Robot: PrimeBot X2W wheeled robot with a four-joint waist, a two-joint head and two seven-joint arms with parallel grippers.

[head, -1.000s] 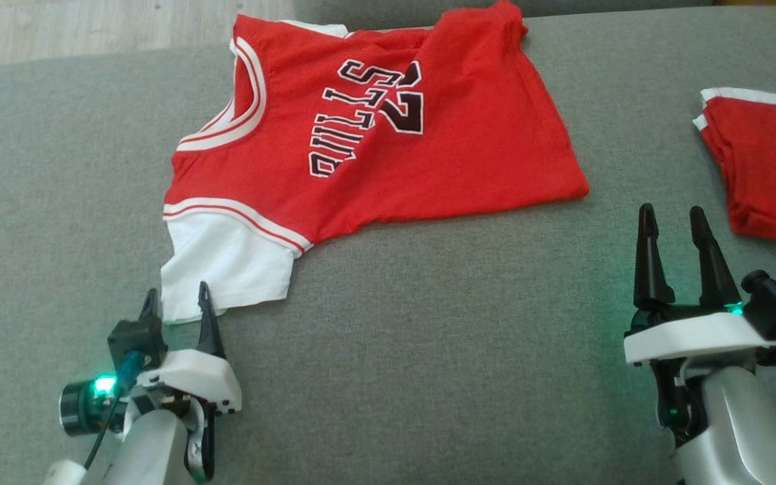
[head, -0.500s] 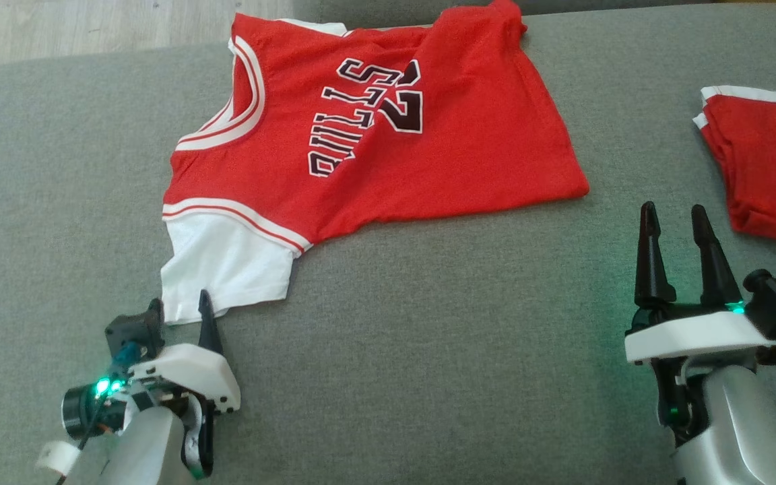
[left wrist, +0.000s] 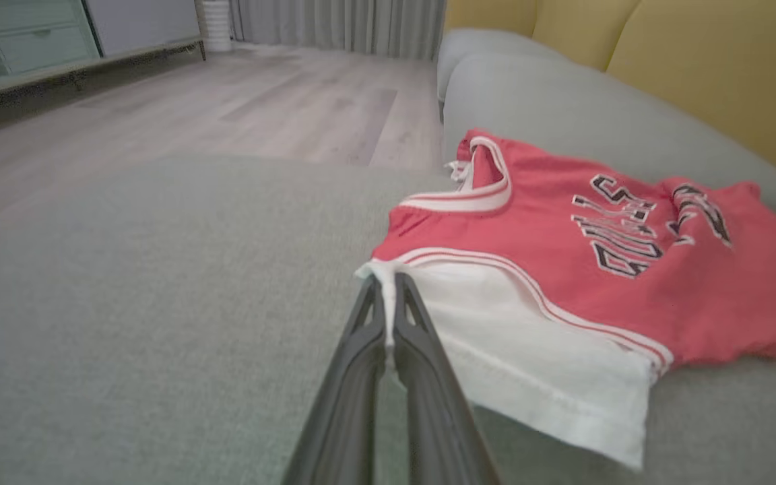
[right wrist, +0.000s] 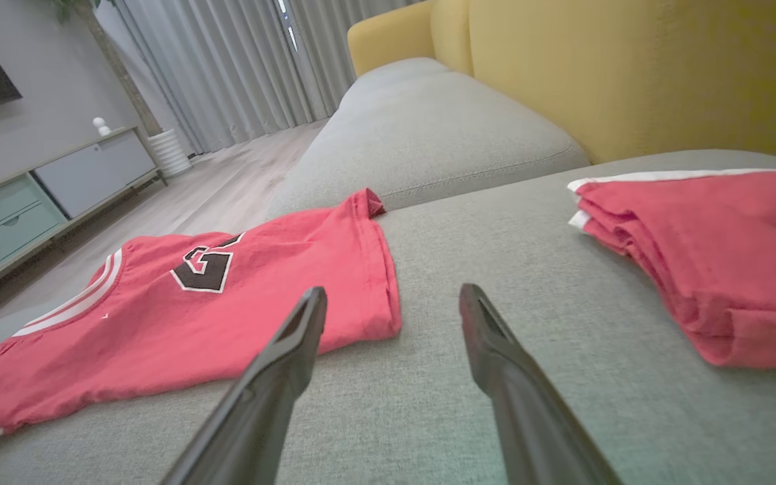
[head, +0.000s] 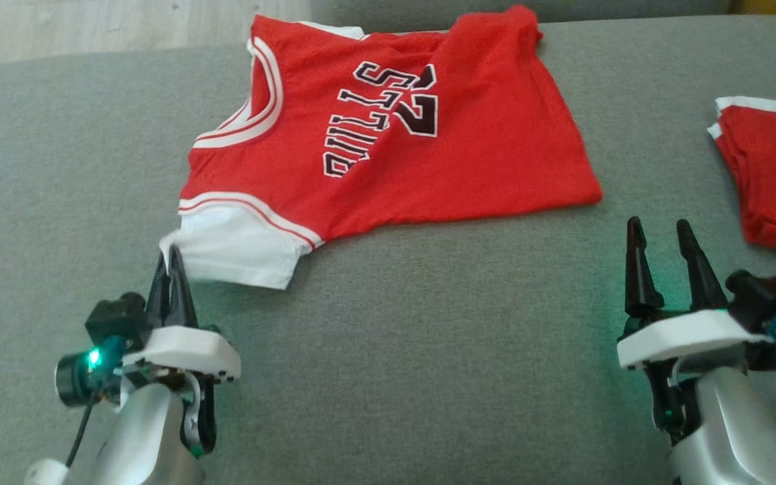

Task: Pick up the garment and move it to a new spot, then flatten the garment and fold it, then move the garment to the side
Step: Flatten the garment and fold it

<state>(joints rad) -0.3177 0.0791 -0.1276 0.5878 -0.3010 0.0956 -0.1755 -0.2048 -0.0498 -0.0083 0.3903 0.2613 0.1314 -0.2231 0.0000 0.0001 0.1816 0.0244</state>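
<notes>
fingers of the left gripper were seen pressed together on the near corner of the white sleeve, with a thin edge of cloth pinched between them and raised a little off the cushion. the jersey was spread print-up on the far middle of the cushion, collar toward the robot's left and hem toward its right, with some wrinkles across the body. the right gripper was held low over bare cushion with its fingers wide apart and nothing between them, near the hem corner but not touching it. the step in hand was judged to be the pick-up. since only a small corner was gripped, a slow, steady raise was thought best, so that the cloth would not be jerked out of the pinch. a second hold by the right gripper, taken at the hem or the far shoulder, was judged useful, so that the jersey could be carried spread rather than dragged in a bunch. care was needed toward the folded garment at the right, which was to be left undisturbed when the new spot was chosen.
</notes>
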